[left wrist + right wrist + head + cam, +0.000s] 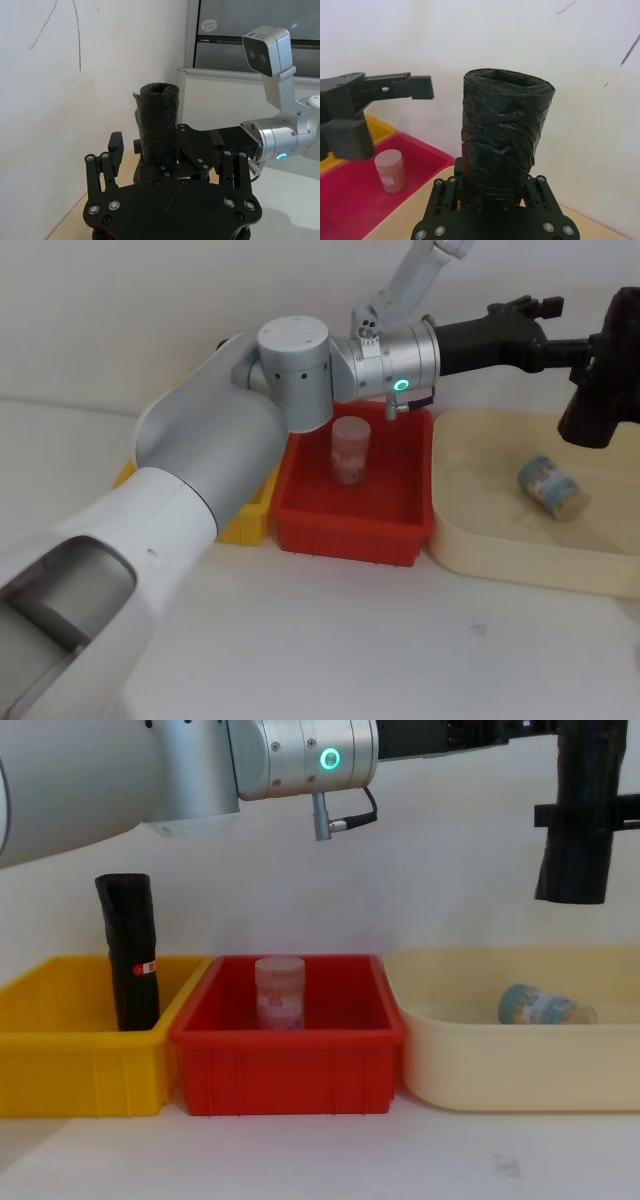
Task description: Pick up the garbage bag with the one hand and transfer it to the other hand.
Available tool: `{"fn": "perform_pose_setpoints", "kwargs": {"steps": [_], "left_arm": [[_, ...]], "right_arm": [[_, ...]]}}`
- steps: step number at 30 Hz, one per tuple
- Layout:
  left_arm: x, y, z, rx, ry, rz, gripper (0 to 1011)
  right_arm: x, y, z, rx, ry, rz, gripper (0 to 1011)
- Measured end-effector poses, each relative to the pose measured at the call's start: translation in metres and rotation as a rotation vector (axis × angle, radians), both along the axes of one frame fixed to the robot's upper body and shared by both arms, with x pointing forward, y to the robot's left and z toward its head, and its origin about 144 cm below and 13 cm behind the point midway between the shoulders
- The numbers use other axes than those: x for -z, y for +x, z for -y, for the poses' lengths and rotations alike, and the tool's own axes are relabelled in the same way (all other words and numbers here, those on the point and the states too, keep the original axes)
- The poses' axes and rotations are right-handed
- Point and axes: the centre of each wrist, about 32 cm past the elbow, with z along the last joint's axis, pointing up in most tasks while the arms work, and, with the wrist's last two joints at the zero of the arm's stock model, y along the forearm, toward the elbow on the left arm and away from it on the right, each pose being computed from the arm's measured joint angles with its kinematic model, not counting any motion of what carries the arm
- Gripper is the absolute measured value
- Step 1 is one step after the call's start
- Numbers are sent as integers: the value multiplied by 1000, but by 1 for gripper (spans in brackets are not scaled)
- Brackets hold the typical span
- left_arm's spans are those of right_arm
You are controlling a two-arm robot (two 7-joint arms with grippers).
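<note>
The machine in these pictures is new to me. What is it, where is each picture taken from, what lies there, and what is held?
It is a robot with two arms, each ending in a two-finger gripper. One picture looks down from its head, one across from its chest, two from cameras on its wrists. The right gripper is shut on the garbage bag, a black roll held upright in the air. The left gripper is open beside it, not touching. On the table: a yellow bin with another black roll, a red bin with a jar, a cream tray with a can.
</note>
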Motion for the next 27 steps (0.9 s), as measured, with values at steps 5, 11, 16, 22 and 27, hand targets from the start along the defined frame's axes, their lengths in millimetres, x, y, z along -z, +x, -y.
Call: {"fn": "perform_pose_setpoints", "kwargs": {"steps": [5,11,16,22,27], "left_arm": [[0,0,0,0,0,0,1000],[0,0,0,0,0,0,1000],[0,0,0,0,0,0,1000],[0,0,0,0,0,0,1000],[0,0,0,0,0,0,1000]], "right_arm": [[-1,4,1,5,10,-2,553],[-1,6,1,5,17,-3,732],[-2,7,2,6,21,-4,856],[-2,8,2,5,23,-4,1001],[-2,9,2,5,25,-4,1001]]}}
